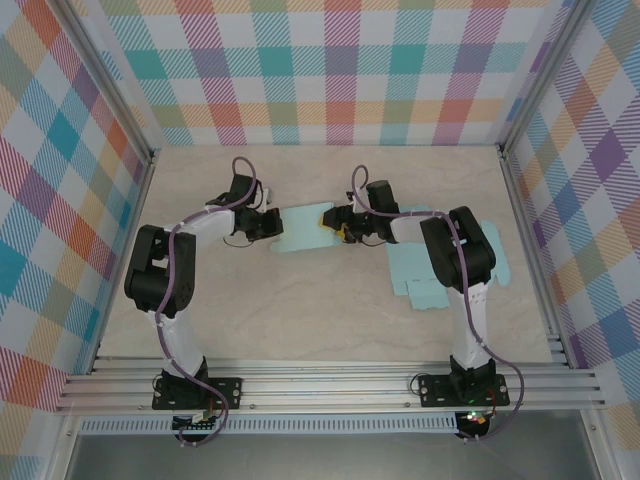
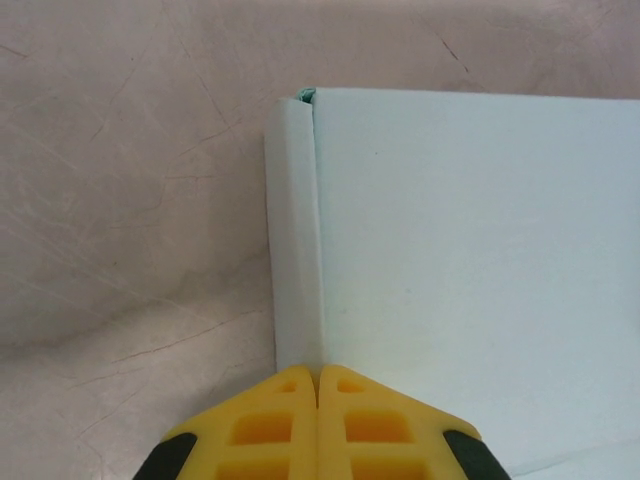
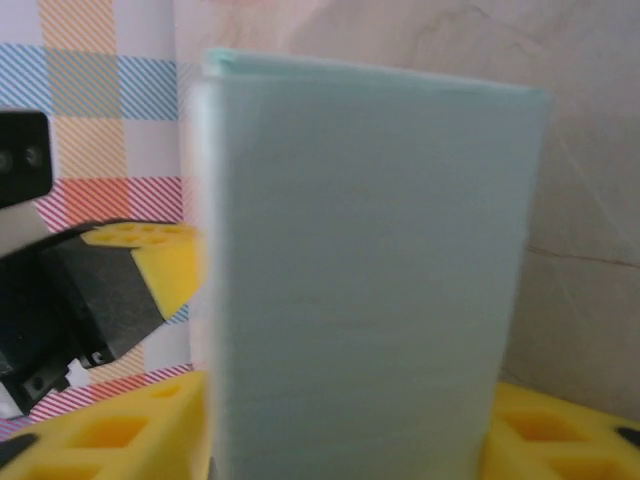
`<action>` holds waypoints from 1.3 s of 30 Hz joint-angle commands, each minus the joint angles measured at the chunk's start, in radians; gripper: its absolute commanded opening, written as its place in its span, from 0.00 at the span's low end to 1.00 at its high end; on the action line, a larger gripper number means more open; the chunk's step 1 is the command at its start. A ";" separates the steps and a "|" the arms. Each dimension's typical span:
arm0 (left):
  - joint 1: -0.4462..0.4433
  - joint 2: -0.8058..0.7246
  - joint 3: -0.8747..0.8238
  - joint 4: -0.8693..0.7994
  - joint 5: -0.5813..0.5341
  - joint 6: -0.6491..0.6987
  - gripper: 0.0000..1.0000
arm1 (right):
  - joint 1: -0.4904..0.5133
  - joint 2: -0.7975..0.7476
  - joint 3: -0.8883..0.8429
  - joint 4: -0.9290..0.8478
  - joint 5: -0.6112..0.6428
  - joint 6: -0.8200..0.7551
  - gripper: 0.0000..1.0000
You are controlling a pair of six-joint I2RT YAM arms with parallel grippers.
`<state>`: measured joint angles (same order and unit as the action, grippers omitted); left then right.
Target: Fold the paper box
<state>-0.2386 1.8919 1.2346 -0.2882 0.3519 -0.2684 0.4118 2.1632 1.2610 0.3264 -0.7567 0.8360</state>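
The pale blue paper box [image 1: 302, 228] lies in the middle of the table between my two grippers. My left gripper [image 1: 268, 222] is at its left end. In the left wrist view its yellow fingers [image 2: 285, 425] are shut together at the box's [image 2: 470, 270] corner crease, pinching a narrow folded flap [image 2: 293, 240]. My right gripper [image 1: 342, 226] is at the right end. In the right wrist view a blurred upright panel of the box [image 3: 360, 280] spans the whole gap between the right gripper's [image 3: 340, 440] yellow fingers [image 3: 100, 435], which sit against both its sides.
Several flat pale blue paper sheets [image 1: 425, 272] lie on the table to the right, under the right arm. Checkered walls [image 1: 330, 70] and metal frame rails [image 1: 330, 385] enclose the beige table [image 1: 300, 320].
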 commanded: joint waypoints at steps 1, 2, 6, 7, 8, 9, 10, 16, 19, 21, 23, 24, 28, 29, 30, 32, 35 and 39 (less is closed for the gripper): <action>0.015 -0.004 0.005 -0.064 0.029 0.002 0.13 | 0.004 -0.009 -0.028 0.145 -0.064 0.082 0.48; 0.015 -0.017 0.003 -0.060 0.041 -0.002 0.19 | 0.004 -0.014 -0.040 0.162 -0.061 0.099 0.46; 0.015 -0.106 -0.026 -0.031 0.047 -0.015 0.51 | 0.001 -0.047 -0.093 0.212 -0.049 0.167 0.35; 0.015 -0.133 -0.039 -0.021 0.040 -0.020 0.59 | -0.001 -0.056 -0.101 0.206 -0.048 0.179 0.32; 0.015 -0.170 -0.056 -0.008 0.032 -0.025 0.65 | -0.004 -0.066 -0.111 0.196 -0.046 0.192 0.28; 0.015 -0.209 -0.078 0.002 0.028 -0.025 0.71 | -0.007 -0.076 -0.122 0.189 -0.046 0.209 0.27; 0.015 -0.244 -0.101 0.042 0.024 -0.025 0.76 | -0.012 -0.086 -0.135 0.190 -0.047 0.226 0.26; -0.016 -0.502 -0.324 0.266 -0.036 0.025 0.90 | -0.049 -0.167 -0.228 0.135 -0.080 0.351 0.24; -0.109 -0.655 -0.504 0.463 -0.125 0.149 0.93 | -0.076 -0.212 -0.276 0.089 -0.130 0.384 0.25; -0.198 -0.748 -0.611 0.586 -0.176 0.261 0.94 | -0.093 -0.240 -0.308 0.059 -0.157 0.406 0.25; -0.286 -0.830 -0.703 0.678 -0.210 0.368 0.96 | -0.109 -0.267 -0.339 0.048 -0.183 0.428 0.26; -0.326 -0.865 -0.736 0.705 -0.219 0.421 0.98 | -0.115 -0.280 -0.355 0.041 -0.195 0.437 0.26; -0.445 -0.944 -0.753 0.591 -0.270 0.616 1.00 | -0.118 -0.332 -0.377 -0.037 -0.231 0.430 0.26; -0.470 -0.944 -0.745 0.554 -0.295 0.663 1.00 | -0.117 -0.343 -0.380 -0.056 -0.236 0.427 0.26; -0.498 -0.938 -0.740 0.527 -0.333 0.709 1.00 | -0.117 -0.357 -0.382 -0.082 -0.239 0.421 0.26; -0.540 -0.907 -0.715 0.474 -0.420 0.771 1.00 | -0.117 -0.380 -0.385 -0.136 -0.246 0.409 0.26; -0.595 -0.839 -0.667 0.415 -0.517 0.855 1.00 | -0.116 -0.415 -0.388 -0.230 -0.250 0.376 0.27; -0.647 -0.737 -0.611 0.413 -0.618 0.939 1.00 | -0.110 -0.446 -0.388 -0.343 -0.248 0.328 0.27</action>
<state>-0.8551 1.1114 0.5758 0.1596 -0.1429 0.5465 0.2947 1.7489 0.8833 0.1127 -0.9707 1.2148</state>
